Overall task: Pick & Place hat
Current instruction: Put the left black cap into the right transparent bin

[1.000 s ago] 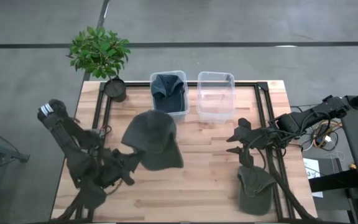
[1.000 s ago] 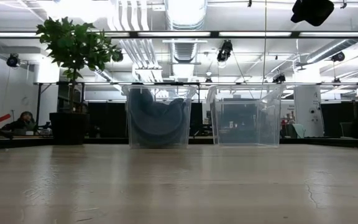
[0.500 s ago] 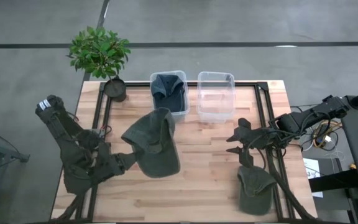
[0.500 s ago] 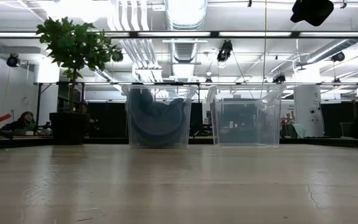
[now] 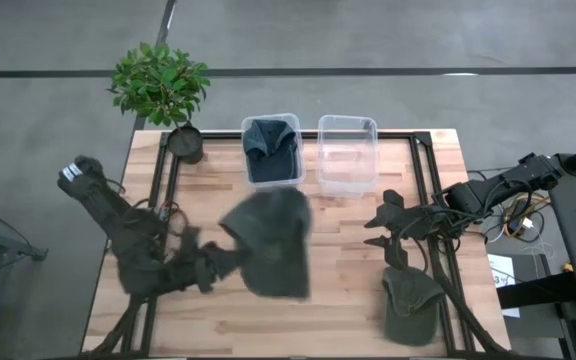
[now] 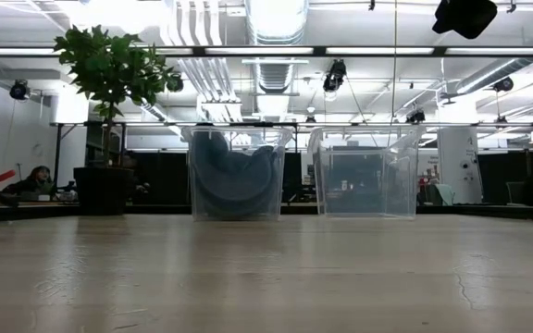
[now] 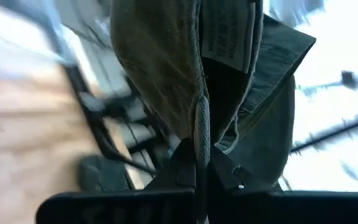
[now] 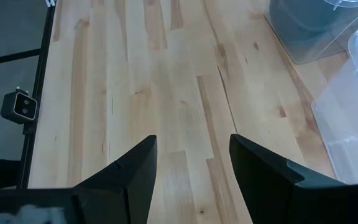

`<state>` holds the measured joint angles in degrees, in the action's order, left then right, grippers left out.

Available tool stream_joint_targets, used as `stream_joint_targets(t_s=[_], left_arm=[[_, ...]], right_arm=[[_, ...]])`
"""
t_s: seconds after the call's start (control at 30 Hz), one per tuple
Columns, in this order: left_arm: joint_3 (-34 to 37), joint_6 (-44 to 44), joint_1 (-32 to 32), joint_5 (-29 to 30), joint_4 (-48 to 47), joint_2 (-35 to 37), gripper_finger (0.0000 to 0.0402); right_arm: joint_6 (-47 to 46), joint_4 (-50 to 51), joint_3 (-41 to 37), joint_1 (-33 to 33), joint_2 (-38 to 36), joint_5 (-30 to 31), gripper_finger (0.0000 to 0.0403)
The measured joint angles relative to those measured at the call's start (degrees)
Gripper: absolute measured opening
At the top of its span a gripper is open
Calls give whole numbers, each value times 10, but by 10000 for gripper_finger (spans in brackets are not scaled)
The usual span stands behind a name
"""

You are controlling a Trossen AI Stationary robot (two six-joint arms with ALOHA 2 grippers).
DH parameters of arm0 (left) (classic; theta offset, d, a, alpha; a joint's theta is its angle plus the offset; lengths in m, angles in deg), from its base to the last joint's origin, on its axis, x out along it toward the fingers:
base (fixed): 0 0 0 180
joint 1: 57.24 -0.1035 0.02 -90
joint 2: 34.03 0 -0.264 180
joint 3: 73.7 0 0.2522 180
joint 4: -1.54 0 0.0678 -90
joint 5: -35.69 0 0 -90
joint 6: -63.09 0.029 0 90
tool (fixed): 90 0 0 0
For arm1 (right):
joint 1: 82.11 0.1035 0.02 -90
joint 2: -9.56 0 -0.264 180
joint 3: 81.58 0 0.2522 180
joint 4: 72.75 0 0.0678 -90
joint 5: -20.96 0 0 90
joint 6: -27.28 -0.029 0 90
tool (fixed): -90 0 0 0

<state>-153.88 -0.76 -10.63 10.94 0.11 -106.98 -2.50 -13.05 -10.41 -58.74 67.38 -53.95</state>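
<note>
Hat of soft olive cloth hangs pinched in my left gripper above the pale wooden table, near two clear plastic bins. My right gripper waits spread over bare planks; ceiling lights and ducts fill the room behind.

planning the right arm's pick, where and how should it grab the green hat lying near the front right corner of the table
Grip the green hat at its brim edge, the end nearest the open right gripper, coming straight down from above. It lies flat and limp on the wooden table, so a thin fabric edge probably pinches more easily than the rounded crown. The left gripper holds its own olive hat the same way.
</note>
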Motion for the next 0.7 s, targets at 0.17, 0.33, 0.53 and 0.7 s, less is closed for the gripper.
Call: stream_joint_targets(t_s=[0.17, 0.33, 0.53, 0.7], left_arm=[[0, 213, -53, -236, 209, -31, 3], [0, 388, -75, -395, 335, -52, 3], [0, 467, -76, -399, 329, -61, 6], [-3, 454, -78, -368, 339, -68, 7]], right_arm=[[0, 0, 0, 0, 0, 0, 196], [0, 0, 0, 0, 0, 0, 196], [0, 1, 0, 0, 0, 0, 196], [2, 1, 0, 0, 0, 0, 196]])
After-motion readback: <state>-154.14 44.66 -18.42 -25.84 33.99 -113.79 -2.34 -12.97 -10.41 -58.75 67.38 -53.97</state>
